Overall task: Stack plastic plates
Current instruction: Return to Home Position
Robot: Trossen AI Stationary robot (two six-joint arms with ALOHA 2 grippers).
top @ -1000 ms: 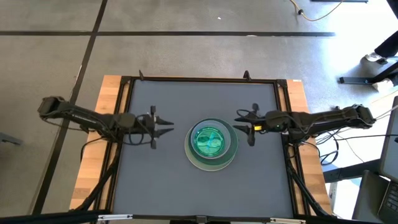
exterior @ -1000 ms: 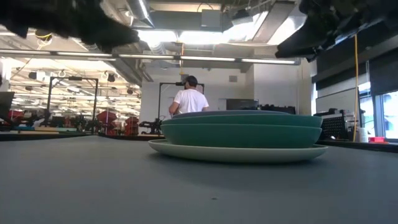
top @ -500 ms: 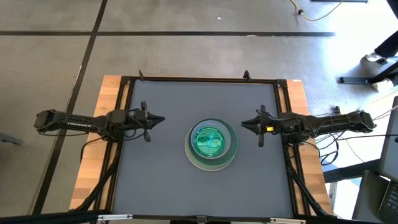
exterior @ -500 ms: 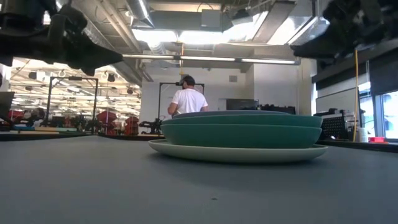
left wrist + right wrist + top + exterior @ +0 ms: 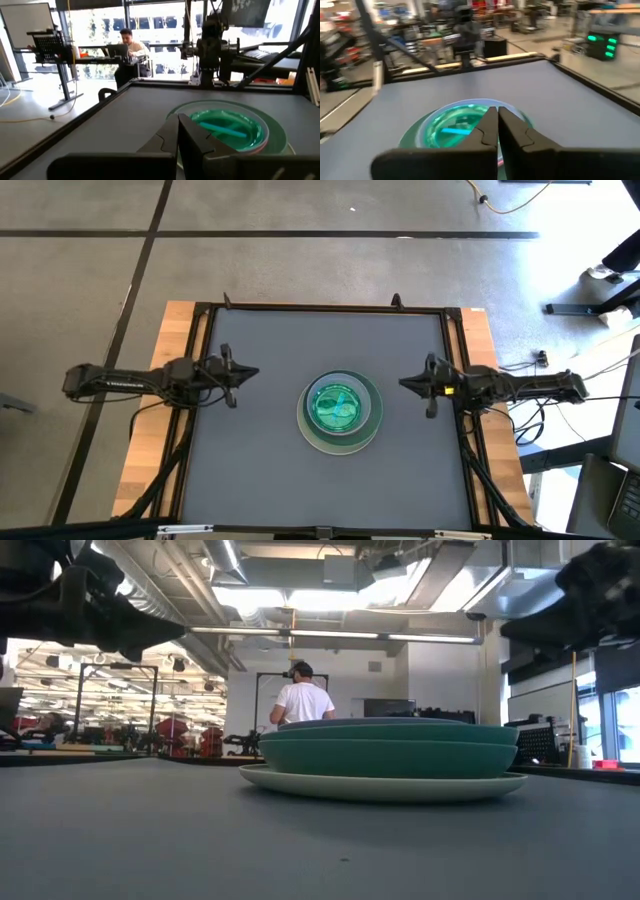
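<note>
Tools on the 2 dark arms are closed and grip nothing. The left tool [image 5: 243, 372] hangs at centre left of the high view and the right tool [image 5: 404, 384] at centre right, each well apart from the plates. Between them, just below the middle of the frame, the round plastic plates [image 5: 341, 412] stand in 1 stack on the dark grey counter [image 5: 260, 470]. At counter level a wide cream plate [image 5: 290, 780] carries teal plates [image 5: 390, 755]. Overhead, the smaller translucent green and cyan plates [image 5: 340, 406] nest on top. The full count cannot be read. No plate shows apart from the pile, so the stacking looks finished, with seemingly only the parking of the arms left. A person in a white shirt [image 5: 305, 700] stands far behind the counter.
</note>
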